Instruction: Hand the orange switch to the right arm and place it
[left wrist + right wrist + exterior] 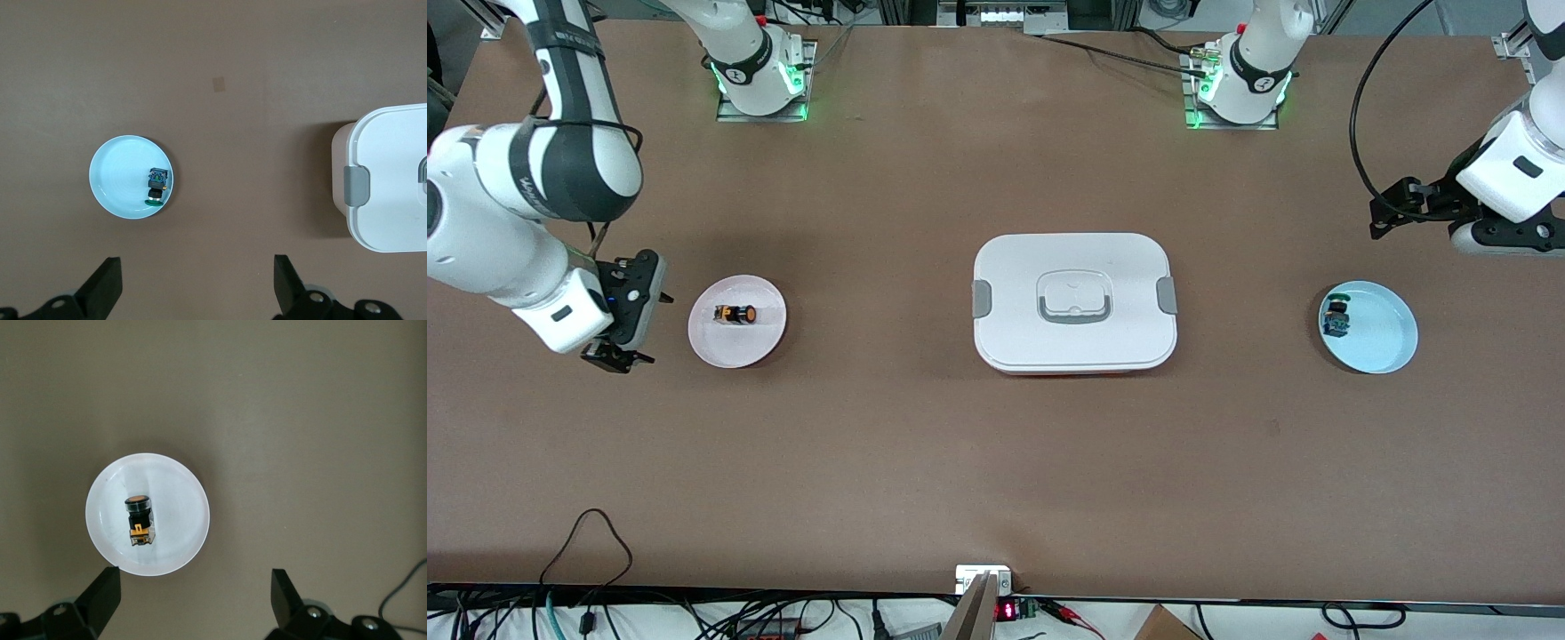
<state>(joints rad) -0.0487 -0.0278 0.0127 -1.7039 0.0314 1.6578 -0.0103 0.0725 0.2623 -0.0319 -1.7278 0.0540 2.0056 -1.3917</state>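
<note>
The orange switch (735, 314) lies on its side on a small pink plate (704, 342) toward the right arm's end of the table. In the right wrist view the switch (138, 520) rests in the plate (177, 497), orange cap showing. My right gripper (653, 330) hangs open and empty over the bare table just beside that plate, its fingertips (107, 583) wide apart around nothing (195, 579). My left gripper (1380, 212) is open and empty over the table near the blue plate, and in the left wrist view it (197, 267) holds nothing.
A closed white lidded box (1074, 302) with grey clips sits mid-table, also seen in the left wrist view (393, 180). A light blue plate (1387, 338) toward the left arm's end holds a green-capped, blue-bodied switch (1336, 317) (157, 187). Cables run along the table edge nearest the camera.
</note>
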